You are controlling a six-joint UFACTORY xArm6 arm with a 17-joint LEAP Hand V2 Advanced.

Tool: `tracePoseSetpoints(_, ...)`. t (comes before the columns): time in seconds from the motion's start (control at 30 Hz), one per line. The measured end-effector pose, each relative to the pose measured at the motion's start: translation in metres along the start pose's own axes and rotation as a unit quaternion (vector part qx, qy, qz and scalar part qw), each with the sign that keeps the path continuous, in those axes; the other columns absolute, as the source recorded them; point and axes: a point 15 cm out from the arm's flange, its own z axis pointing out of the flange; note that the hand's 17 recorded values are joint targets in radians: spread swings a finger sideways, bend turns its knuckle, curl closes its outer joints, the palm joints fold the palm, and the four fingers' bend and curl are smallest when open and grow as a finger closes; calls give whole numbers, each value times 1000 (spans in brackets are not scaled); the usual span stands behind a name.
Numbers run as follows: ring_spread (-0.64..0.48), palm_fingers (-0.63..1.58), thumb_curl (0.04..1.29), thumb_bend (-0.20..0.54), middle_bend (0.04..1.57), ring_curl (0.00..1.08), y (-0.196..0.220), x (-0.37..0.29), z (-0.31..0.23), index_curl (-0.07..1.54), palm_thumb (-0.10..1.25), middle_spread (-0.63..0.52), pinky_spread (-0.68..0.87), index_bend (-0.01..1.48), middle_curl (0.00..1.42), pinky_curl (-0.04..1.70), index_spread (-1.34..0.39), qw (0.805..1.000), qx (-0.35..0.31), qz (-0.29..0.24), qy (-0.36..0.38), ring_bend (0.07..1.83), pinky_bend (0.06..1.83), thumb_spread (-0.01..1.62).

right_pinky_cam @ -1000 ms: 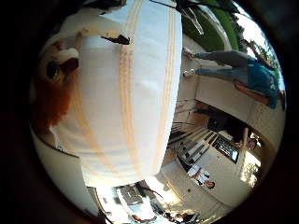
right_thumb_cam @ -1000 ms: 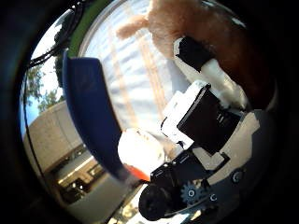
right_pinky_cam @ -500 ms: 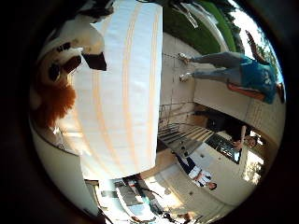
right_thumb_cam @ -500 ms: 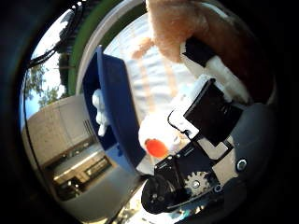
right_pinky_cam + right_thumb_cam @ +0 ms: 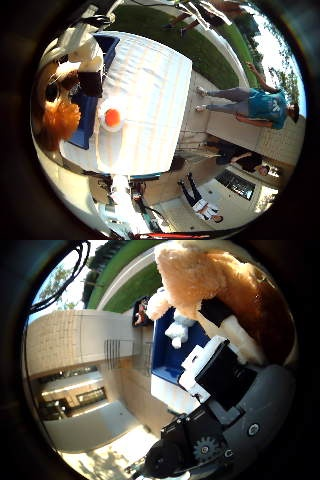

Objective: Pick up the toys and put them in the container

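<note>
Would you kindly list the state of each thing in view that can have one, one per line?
Hand: shut on the plush toy, held over the container.
Plush toy: lifted off the table, close to the palm.
Blue container: open-topped, on the table, with a small white toy inside.
White and orange toy: lying on the white table beside the container, not yet picked up.

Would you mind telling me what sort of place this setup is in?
Most likely an outdoor yard or courtyard beside a building. A lawn lies past the white-covered table, a paved walkway runs along it, and a pale block-walled building stands close by in daylight.
</note>
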Motion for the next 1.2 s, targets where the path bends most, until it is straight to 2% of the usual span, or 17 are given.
tracePoseSetpoints(0.13,-71,893,618,-24,1182,730,-3,-48,17,495,965,-192,155,793,1011,737,-797,999,-19,-36,2,1512,1552,1195)
tracePoseSetpoints(0.23,-58,875,601,-34,1183,721,-9,-61,43,549,911,-187,159,798,1007,745,-791,998,-45,-43,3,1524,1524,1202)
tracePoseSetpoints(0.37,-3,754,574,-33,1078,667,-13,-72,88,593,867,-146,215,736,927,726,-700,993,-103,-53,0,1390,1472,1208)
tracePoseSetpoints(0.4,58,270,565,-35,809,660,-10,-73,94,607,850,-123,245,696,860,749,-588,992,-118,-54,0,1300,1493,1207)
tracePoseSetpoints(0.43,116,-138,557,-31,643,641,-5,-74,99,641,843,-84,287,728,786,759,-507,989,-135,-55,-1,1135,1421,1206)
tracePoseSetpoints(0.47,142,-245,554,-25,579,596,3,-75,107,624,847,-63,304,716,740,726,-488,985,-160,-58,-2,1032,1362,1209)
tracePoseSetpoints(0.5,181,-290,546,-25,483,507,10,-78,113,566,843,-32,330,642,671,661,-459,981,-183,-62,-3,875,1282,1209)
tracePoseSetpoints(0.57,225,-304,539,-23,358,407,12,-79,118,502,843,3,362,557,592,572,-442,977,-201,-72,-5,720,1141,1208)
tracePoseSetpoints(0.73,285,-170,523,-19,157,305,13,-76,110,402,853,47,429,359,463,434,-426,977,-192,-94,-11,529,909,1199)
tracePoseSetpoints(1.0,298,-50,508,-20,135,284,23,-42,71,350,869,62,465,245,359,343,-413,985,-155,-79,-18,426,762,1191)
tracePoseSetpoints(1.2,292,6,501,-21,155,289,51,-1,62,345,872,69,469,219,324,304,-378,986,-152,-55,-29,406,701,1189)
